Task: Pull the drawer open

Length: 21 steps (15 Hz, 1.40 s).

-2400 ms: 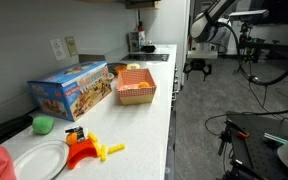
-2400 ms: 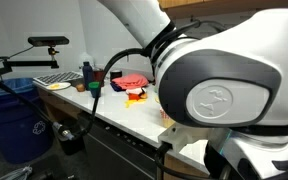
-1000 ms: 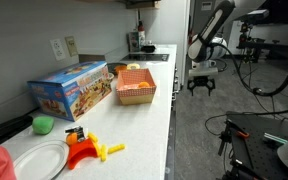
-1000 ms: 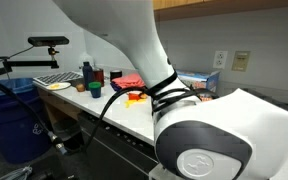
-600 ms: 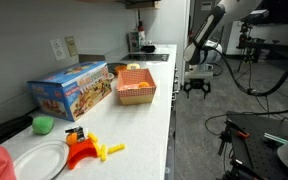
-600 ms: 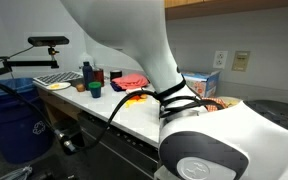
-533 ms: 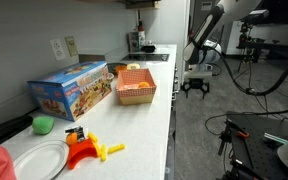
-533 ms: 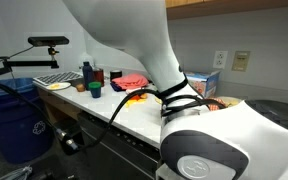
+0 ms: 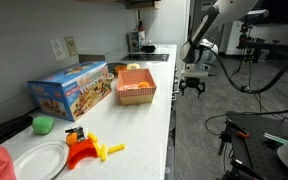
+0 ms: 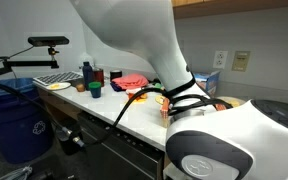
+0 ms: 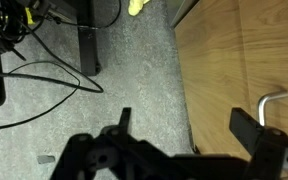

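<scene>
Fingers (image 11: pixel 244 125) apart, holding nothing; drawer (image 11: pixel 229 60) appears closed under the counter (image 9: pixel 156 108); in wrist view its handle (image 11: pixel 271 98) lies at 2 o'clock, just beside the fingers.

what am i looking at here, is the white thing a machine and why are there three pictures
The white thing is a robot arm with two jaws at its tip for grasping. Two pictures come from cameras standing in the room. One looks along a counter. The other stands so close that the arm fills most of the picture. The third comes from a camera on the wrist and looks past the jaws at a grey floor and a wood-toned cabinet front with a metal handle. On the counter lie a toy box, an orange basket, a white plate, an orange toy and a green lump. The jaws are open and hold nothing, and they hang in front of the counter.
</scene>
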Motion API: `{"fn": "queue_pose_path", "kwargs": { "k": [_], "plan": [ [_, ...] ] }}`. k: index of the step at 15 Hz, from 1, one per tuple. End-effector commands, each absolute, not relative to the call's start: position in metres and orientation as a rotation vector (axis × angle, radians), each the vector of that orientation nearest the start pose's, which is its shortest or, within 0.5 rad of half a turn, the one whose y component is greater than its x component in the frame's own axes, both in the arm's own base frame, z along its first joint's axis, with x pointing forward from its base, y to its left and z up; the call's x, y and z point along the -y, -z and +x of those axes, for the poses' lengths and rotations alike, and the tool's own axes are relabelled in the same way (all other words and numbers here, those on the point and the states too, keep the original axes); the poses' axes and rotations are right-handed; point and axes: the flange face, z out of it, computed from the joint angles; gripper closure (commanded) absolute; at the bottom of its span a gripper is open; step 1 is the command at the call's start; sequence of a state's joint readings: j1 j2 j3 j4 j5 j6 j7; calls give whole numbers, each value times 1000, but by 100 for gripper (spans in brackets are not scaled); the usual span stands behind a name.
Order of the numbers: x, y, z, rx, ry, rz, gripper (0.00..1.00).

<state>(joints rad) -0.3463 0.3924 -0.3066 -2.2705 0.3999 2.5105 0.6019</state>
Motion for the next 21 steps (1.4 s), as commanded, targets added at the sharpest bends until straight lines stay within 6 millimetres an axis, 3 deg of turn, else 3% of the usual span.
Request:
{"fn": "queue_pose_path", "kwargs": {
  "k": [1,6,12,21],
  "plan": [
    [324,-182,408,-2157,-169,-2139,0],
    [325,-180,410,-2163,-162,-2118,0],
    [345,-179,409,-2220,-91,-1946,0],
    [359,-149,437,-2189,-9,-1826,0]
  ]
}}
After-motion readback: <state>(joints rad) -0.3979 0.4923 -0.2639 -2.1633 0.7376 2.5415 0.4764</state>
